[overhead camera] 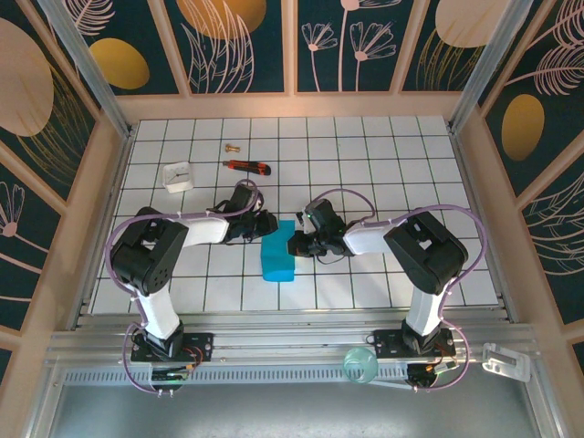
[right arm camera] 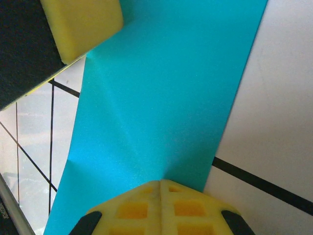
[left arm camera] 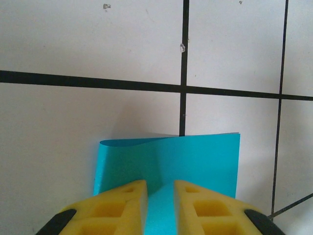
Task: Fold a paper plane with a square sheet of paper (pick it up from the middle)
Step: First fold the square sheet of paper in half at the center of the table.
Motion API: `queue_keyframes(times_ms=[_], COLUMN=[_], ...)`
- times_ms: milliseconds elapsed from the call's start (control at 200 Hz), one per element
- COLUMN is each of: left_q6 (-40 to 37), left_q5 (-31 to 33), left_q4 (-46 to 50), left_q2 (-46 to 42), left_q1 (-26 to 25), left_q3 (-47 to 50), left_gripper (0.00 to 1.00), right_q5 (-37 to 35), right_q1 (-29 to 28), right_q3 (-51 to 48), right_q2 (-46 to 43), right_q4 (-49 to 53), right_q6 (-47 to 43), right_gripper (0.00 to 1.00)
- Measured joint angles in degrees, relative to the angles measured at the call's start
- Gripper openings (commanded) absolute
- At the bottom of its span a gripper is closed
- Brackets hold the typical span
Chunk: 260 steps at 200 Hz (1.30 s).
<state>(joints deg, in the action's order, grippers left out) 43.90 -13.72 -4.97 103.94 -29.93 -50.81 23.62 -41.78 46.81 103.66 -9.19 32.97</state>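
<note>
1. White tiles with dark grout lines cover the counter, and walls with a leaf pattern stand around it.
2. In the left wrist view, the left gripper has its yellow fingers a narrow gap apart. Teal shows in that gap.
3. It may be touching the sheet's near edge, but I cannot tell whether it truly pinches it.
4. In the right wrist view, the right gripper has its fingers pressed together, clamped on the edge of the square sheet of paper.
5. That sheet lies between the two grippers near the middle of the counter, folded over into a narrower strip, with its far edge lifted slightly off the tiles.
6. From above, the two grippers face each other across the teal strip.
7. Well beyond them lie a red-and-black utility knife and a small white block.
</note>
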Motion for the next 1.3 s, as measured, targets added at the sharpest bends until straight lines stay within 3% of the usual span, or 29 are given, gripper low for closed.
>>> queue_keyframes(times_ms=[270, 470, 756, 946, 1136, 1301], left_q6=[0.26, 0.31, 0.74, 1.62, 3.41, 6.43], left_q5=[-2.58, -2.23, -1.92, -2.03, -2.60, -3.39], left_q4=[-2.10, -2.43, -3.91, -4.00, -3.89, -4.35], left_q2=[-0.04, 0.20, 1.60, 0.98, -5.86, -12.52], left_q1=[0.81, 1.38, 1.86, 1.86, 1.70, -1.92], left_q3=[0.00, 0.00, 0.02, 0.22, 4.11, 9.62], left_gripper=[0.29, 0.23, 0.22, 0.32, 0.35, 0.25], right_q5=[-0.24, -0.61, -0.85, -0.98, -1.05, -1.07], right_q1=[0.00, 0.00, 0.00, 0.00, 0.00, 0.00], right_q3=[-0.46, -0.52, -0.85, -0.85, -0.85, -0.85], right_q2=[-0.22, -0.33, -0.46, -0.50, -0.50, -0.50], right_q4=[-0.61, -0.57, -0.98, -0.98, -0.98, -0.98], right_q6=[0.00, 0.00, 0.00, 0.00, 0.00, 0.00], right_gripper=[0.00, 0.00, 0.00, 0.00, 0.00, 0.00])
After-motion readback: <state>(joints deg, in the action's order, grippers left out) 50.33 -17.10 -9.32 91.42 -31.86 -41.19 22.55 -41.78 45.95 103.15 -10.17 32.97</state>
